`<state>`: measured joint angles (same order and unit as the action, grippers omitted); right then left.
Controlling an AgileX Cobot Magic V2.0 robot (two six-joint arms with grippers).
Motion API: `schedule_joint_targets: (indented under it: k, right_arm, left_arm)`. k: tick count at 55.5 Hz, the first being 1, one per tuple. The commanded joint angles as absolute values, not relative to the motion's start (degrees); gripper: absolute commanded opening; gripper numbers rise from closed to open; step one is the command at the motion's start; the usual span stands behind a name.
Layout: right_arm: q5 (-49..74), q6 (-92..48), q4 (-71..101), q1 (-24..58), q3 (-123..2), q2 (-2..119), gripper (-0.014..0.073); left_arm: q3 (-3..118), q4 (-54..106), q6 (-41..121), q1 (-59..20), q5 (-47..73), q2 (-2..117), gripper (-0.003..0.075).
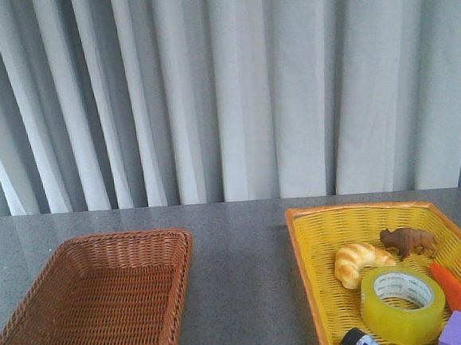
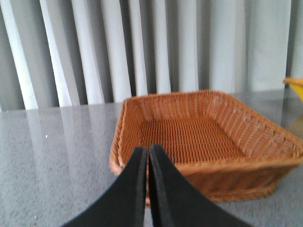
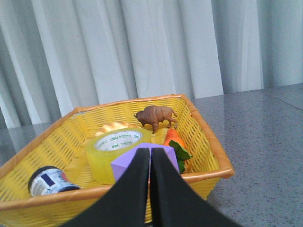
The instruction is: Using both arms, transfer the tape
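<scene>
the right black end effector (image 3: pixel 150 156) is sitting with its two fingers pressed together, gripping nothing, and hovering just outside the near wall of the yellow woven plastic basket (image 3: pixel 208 142); the left black end effector (image 2: pixel 148 158) is likewise pinched closed and empty, pointing at the brown wicker basket (image 2: pixel 199 132), which is holding nothing. the wide roll of translucent yellow-green packing tape (image 3: pixel 118 151) is lying flat on its side in the yellow basket, core hole facing up, just behind a purple block (image 3: pixel 137 163) and near a brown toy bison (image 3: pixel 155 116), an orange toy carrot (image 3: pixel 173 139), a toy croissant (image 1: pixel 361 261) and a small dark blue-and-white round container (image 3: pixel 47 181). the roll is looking light and stiff, with a rigid white printed core, though its glossy outer wrap is probably going to be slippery. the surest hold is likely pinching across the wall, one finger down inside the core and one outside, or clamping the rim; the purple block is crowding the near approach. both baskets are resting on the grey speckled counter (image 1: pixel 239 284).
</scene>
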<state>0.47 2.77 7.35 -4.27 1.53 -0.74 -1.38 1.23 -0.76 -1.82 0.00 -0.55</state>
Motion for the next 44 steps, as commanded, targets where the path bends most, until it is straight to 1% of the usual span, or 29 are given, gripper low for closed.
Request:
schedule_joint_targets:
  k: [1,9,16,23,27,30,36,44]
  right_arm:
    - [-4.43,4.42,9.11,-4.57,1.67,-1.12,-0.0004]
    - [-4.79,4.58,13.71,-4.57,1.61,-1.12,-0.0004]
    - [-6.11,4.58,18.54,-4.57,1.02,-1.12,-0.0004]
    - [-5.02,3.85,18.64,-4.57,-2.85,-1.06,0.0008]
    - [-3.72,3.85,18.49,-4.57,-6.47,-0.3,0.0034]
    - [-2.57,3.82,18.49,-4.57,-9.46,1.16,0.0061]
    - [0.0,2.67,18.07,-4.57,-15.59,6.43,0.0147]
    - [0.0,-0.8,18.07,-4.57,-22.54,14.63,0.032]
  left_arm:
    - [-0.86,1.82,-3.32,-1.81,-8.12,-1.55,-0.0006]
    - [-0.86,1.82,-7.31,-1.81,-13.32,-1.55,-0.0006]
    - [-0.3,1.82,-16.65,-1.81,-17.39,-1.55,-0.0006]
    - [0.1,1.7,-24.81,-1.81,-22.55,-1.55,-0.0002]
    - [2.22,1.27,-27.05,-1.81,-21.01,-1.31,0.0004]
    - [4.59,0.0,-27.05,-1.81,-18.98,-0.78,0.0006]
    - [10.53,-4.94,-26.99,-1.81,-15.27,2.37,0.0013]
    - [17.21,-7.67,-27.06,-1.81,-13.86,8.86,0.0036]
